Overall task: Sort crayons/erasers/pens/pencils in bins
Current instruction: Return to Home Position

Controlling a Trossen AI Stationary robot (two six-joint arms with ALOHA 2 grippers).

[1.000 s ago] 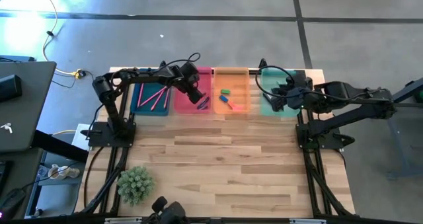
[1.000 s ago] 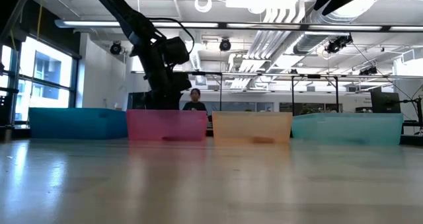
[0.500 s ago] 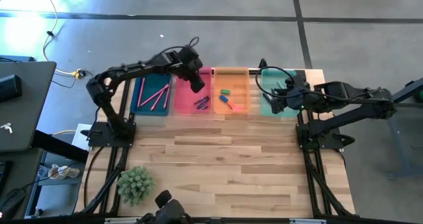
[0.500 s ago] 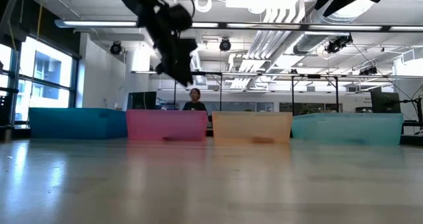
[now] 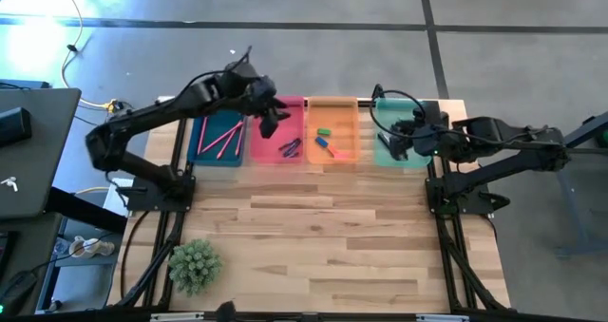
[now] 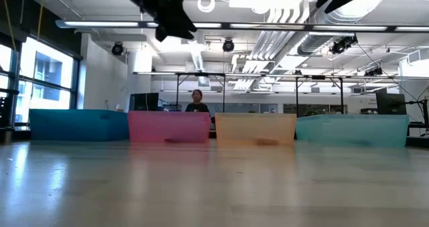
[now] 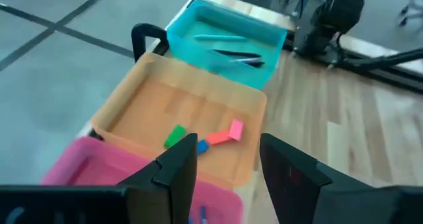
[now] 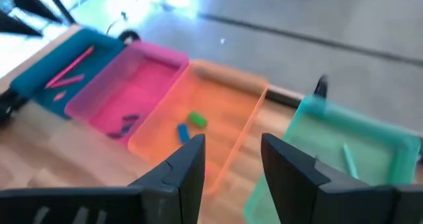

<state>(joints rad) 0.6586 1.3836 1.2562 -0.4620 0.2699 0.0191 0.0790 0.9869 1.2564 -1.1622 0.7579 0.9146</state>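
Note:
Four bins stand in a row along the table's far edge: dark blue (image 5: pixel 218 137) holding pink sticks, pink (image 5: pixel 275 123) holding dark sticks (image 5: pixel 290 148), orange (image 5: pixel 334 118), and teal (image 5: pixel 388 118) holding thin sticks (image 7: pixel 231 49). The green (image 5: pixel 324 131), blue (image 5: pixel 321 142) and pink-red (image 5: pixel 332 152) erasers lie on the orange bin's floor. My left gripper (image 5: pixel 269 118) hangs open and empty, high above the pink bin (image 6: pixel 167 126). My right gripper (image 5: pixel 394 143) waits open and empty above the teal bin.
A green potted plant (image 5: pixel 195 265) stands near the table's near left corner. Bare wooden tabletop (image 5: pixel 323 236) spreads in front of the bins. A person (image 6: pixel 196 100) shows far behind the bins in the low view.
My left gripper has risen from down at the pink bin to high above it, drifting slightly toward the table's far edge. The dark sticks stay on the pink bin's floor.

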